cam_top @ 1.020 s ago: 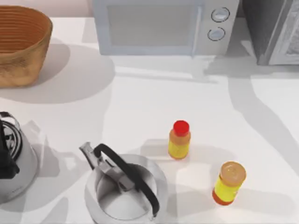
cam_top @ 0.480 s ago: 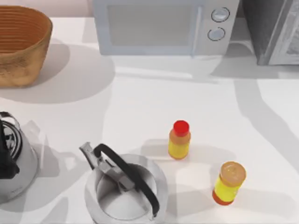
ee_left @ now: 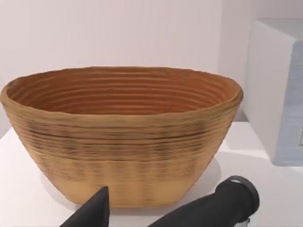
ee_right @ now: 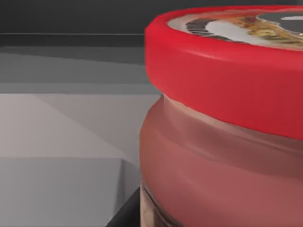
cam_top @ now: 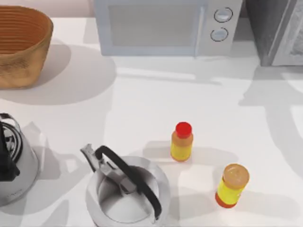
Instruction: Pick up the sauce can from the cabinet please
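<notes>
- Sauce can sits right up against the right wrist camera, inside a grey-walled space, likely the cabinet at the table's far right corner, beside the microwave.
- Right gripper: a dark sliver shows at the can's base; can't tell if the fingers are spread or pinching the can.
- Handling guess: rigid jar, smooth rounded sides, probably a bit slippery, moderately heavy with contents. Wide red lid overhangs the body, so best grip looks like the body just under the lid; the lip would catch a slide.
- Left gripper low in its wrist view, facing the basket, parked well away from the cabinet; can't tell whether its fingers are spread or together.
- Around, well apart from the cabinet: red-cap bottle, tan-cap bottle, kettle, a second kettle at the left edge.
- In the way: likely only the cabinet walls and opening edge when pulling out; bottles stand below that path.
</notes>
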